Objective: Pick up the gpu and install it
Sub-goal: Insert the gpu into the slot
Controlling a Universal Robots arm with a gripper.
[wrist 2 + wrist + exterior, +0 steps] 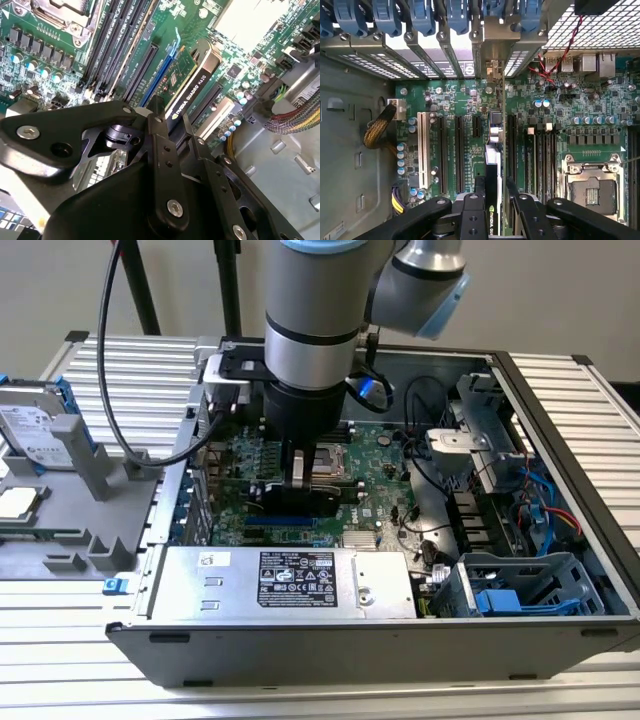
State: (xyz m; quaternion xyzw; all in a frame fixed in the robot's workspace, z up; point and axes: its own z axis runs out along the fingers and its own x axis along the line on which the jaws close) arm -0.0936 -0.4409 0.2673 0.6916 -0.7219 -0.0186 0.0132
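Observation:
My gripper (300, 478) reaches down into the open computer case (560, 375) and is shut on the gpu (194, 85). The gpu is a thin card with a black cover, held on edge. In the second wrist view it stands over the blue expansion slot (162, 65) of the green motherboard (385, 450). In the first wrist view the gpu (492, 165) runs between two black slots, and its far end points at the rear slot brackets (490, 70). Black fingers (474, 200) clamp it from both sides. Whether its edge sits in the slot I cannot tell.
An open CPU socket (592, 190) and RAM slots (115, 45) lie beside the card. A silver power supply (290, 580) lines the case's near wall, and drive cages with blue parts (520, 590) fill the exterior view's right. A hard drive (35, 430) rests on a grey fixture outside. Cable bundles (295, 120) run nearby.

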